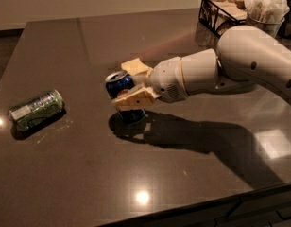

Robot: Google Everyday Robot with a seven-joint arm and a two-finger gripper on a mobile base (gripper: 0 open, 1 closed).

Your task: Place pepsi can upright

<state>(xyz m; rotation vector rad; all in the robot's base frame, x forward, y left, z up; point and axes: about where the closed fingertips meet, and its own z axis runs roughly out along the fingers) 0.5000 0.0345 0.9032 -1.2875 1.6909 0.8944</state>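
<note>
The pepsi can [120, 83], dark blue with a silver top, stands almost upright on the dark table [89, 174], leaning slightly to the left. Its base rests on or just above the tabletop. My gripper [123, 85] reaches in from the right and is shut on the can. One tan finger [136, 66] is behind it and the other finger [134, 100] is in front. The front finger hides the can's lower middle.
A green can with a white label [36, 109] lies on its side at the left of the table. A black wire basket [220, 12] and a holder with paper napkins [265, 9] stand at the back right. The table's front edge [207, 207] runs along the bottom right.
</note>
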